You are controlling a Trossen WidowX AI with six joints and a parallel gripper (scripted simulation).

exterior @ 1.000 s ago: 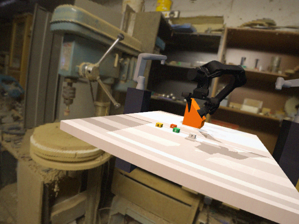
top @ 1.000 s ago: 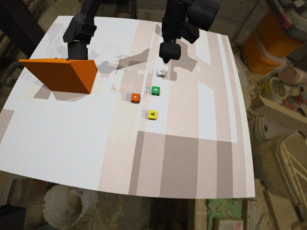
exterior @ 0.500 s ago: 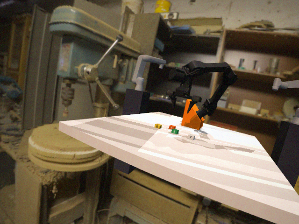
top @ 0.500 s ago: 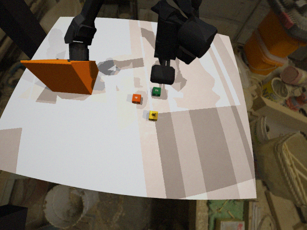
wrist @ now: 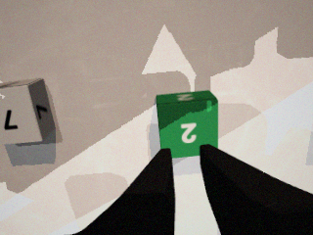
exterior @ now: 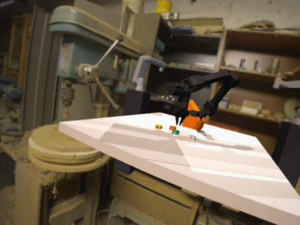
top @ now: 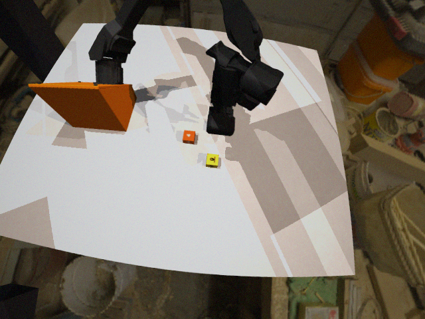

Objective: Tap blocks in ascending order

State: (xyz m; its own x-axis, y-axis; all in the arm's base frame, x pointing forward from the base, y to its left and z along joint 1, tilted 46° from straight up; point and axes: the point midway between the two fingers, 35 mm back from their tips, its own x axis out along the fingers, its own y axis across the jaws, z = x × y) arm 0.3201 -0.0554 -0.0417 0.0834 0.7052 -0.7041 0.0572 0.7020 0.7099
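My gripper [exterior: 178,124] [wrist: 185,156] is nearly fully shut, with nothing between its tips. The tips hang a little above the green block [exterior: 175,131] [wrist: 189,129], which shows a white 2, and overlap its near edge in the wrist view. The grey block [exterior: 191,137] [wrist: 20,115] shows a black 7, left of the green one in the wrist view. The orange block [top: 188,137] [exterior: 172,127] has a small white digit, apparently 4. The yellow block [top: 212,160] [exterior: 158,126] has a dark underlined digit, apparently 9. In the top view the arm hides the green and grey blocks.
A large orange tilted box-like object [top: 89,106] [exterior: 192,122] stands at the left of the table in the top view, beside the arm's base. The table [top: 137,206] [exterior: 145,150] carries shifting light and shadow patches.
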